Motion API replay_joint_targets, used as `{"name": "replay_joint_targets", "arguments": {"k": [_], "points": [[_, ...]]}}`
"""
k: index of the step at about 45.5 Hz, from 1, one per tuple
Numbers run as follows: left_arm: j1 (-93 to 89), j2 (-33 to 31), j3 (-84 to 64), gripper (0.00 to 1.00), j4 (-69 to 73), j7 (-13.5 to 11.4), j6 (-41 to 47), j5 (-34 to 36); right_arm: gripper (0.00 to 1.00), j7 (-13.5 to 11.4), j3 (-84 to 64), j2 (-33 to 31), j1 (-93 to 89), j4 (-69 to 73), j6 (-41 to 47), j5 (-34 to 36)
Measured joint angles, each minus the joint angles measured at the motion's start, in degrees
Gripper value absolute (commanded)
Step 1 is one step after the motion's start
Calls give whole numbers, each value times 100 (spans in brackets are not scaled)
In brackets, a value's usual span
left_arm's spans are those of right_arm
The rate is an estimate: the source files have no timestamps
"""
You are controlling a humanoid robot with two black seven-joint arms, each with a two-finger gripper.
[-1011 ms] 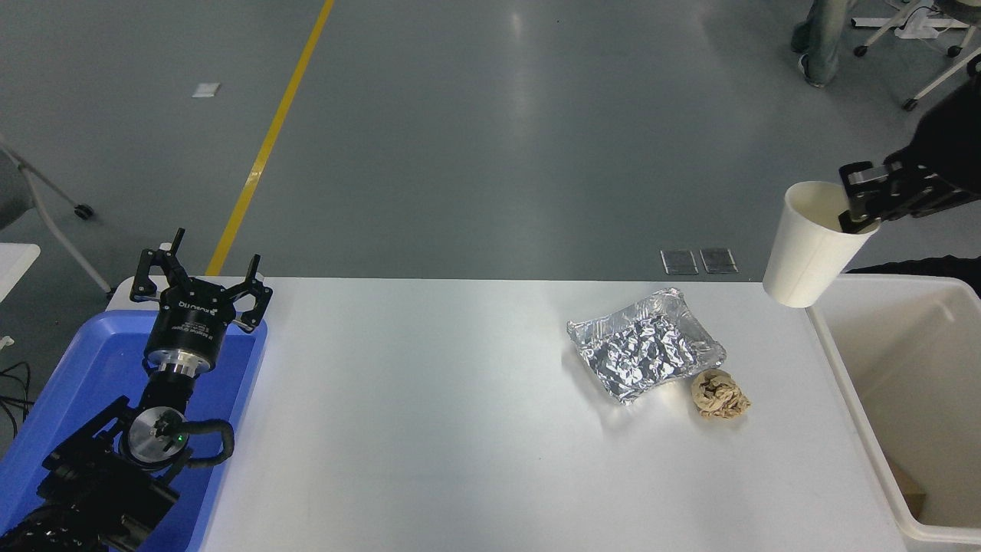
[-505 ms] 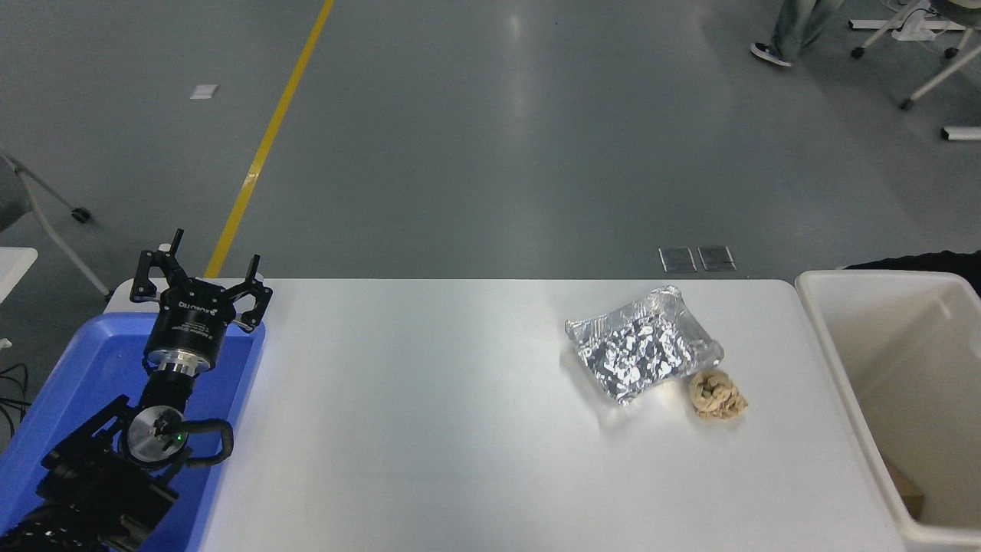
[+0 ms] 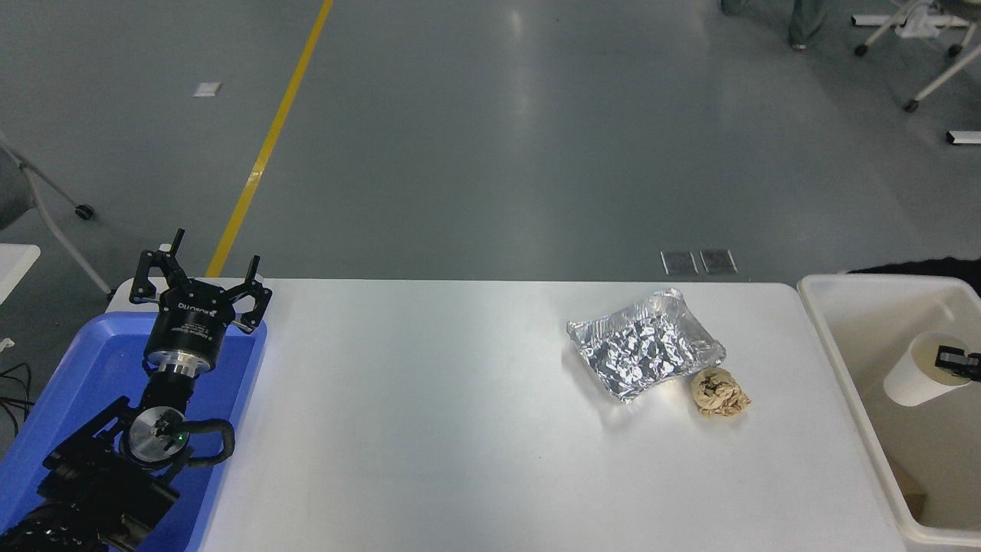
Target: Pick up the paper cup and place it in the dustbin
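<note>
1. You are seeing the cup (image 3: 913, 376) inside the bin (image 3: 843, 368) at the right end of the counter (image 3: 429, 414). It is tilting, with its open rim towards the right edge of the picture.
2. Only the tip of the right gripper (image 3: 959, 360) is showing, at the right edge of the picture. It is sitting at the rim of the cup. The fingers seem to be clamped on the rim, one dark part is lying inside the mouth of the cup.
3. You cannot tell if the cup is touching the floor of the bin or is hanging above it.
4. The left gripper (image 3: 201, 287) is staying parked at the lower left, above the blue tray (image 3: 84, 368). Its fingers are standing apart and are holding nothing.
5. A crumpled foil tray (image 3: 645, 354) is lying on the counter, right of the middle.
6. A tan paper ball (image 3: 719, 392) is lying just beside the near right corner of the foil, well apart from the bin.
7. Something brown (image 3: 912, 494) is showing at the near part of the bin, you cannot tell what it is.
</note>
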Motion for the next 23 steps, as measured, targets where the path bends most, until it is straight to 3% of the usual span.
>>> {"name": "replay_joint_targets", "arguments": {"k": [8,9,10,11,12,23], "points": [[0,0,0,100,0,-1,0,2,0,-63,287,246,-343,-266,-211,67],[0,0,0,100,1,-1,0,2,13,-69,318,274,-378,-309,-246,74],[0,0,0,100,1,-1,0,2,45,-77,337,293,-398,-337,-267,77],[0,0,0,100,1,-1,0,1,93,-79,355,310,-417,-360,-286,81],[0,0,0,100,1,-1,0,2,100,-81,383,332,-441,-388,-315,87],[0,0,0,100,1,-1,0,2,100,-89,527,353,-493,-493,-415,150]]}}
